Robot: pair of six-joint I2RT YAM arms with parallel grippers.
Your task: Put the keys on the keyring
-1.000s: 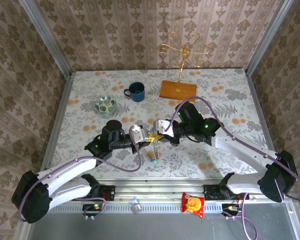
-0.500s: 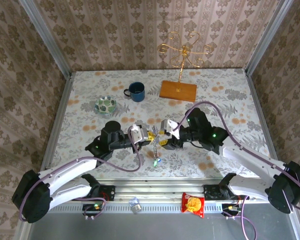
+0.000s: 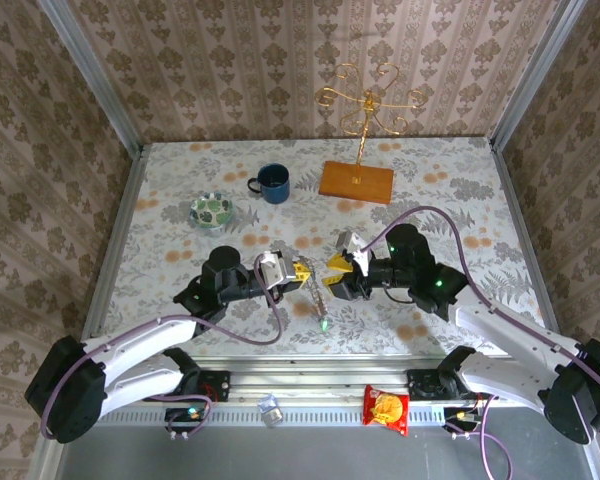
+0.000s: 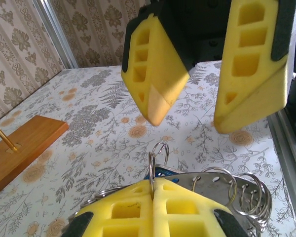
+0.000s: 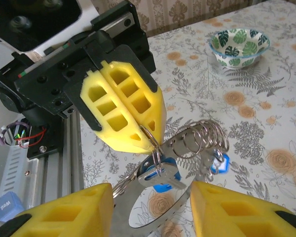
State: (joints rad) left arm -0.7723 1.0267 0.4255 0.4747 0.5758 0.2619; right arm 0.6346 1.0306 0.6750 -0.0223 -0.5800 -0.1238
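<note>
Red snack packet (image 3: pixel 386 408) lies on the near rail. Just past it, left gripper (image 3: pixel 302 268) has its fingers pressed together, pinching one wire ring of the keyring (image 5: pixel 202 140). The keyring is a silvery loop threaded with a row of small wire rings. It hangs off the left fingertips above the near-middle of the table (image 3: pixel 450 200), between the two grippers. In the top view it reads as a thin chain-like strand slanting down to the right. The keys (image 5: pixel 160 186) dangle from it: small metal blades, blue tags in the right wrist view, a green tag at the strand's low end in the top view. Right gripper (image 3: pixel 335 268) faces the left one, fingers spread, nothing pinched.

Further back: green dish (image 3: pixel 212 210), then blue mug (image 3: pixel 274 183) and wooden stand (image 3: pixel 356 181) with its gold hooks.

Compared with a second ago, the right gripper has let go, opened and backed off to the right. The left grip is unchanged. The strand's low end has swung right. Dish, mug and stand have not moved.
</note>
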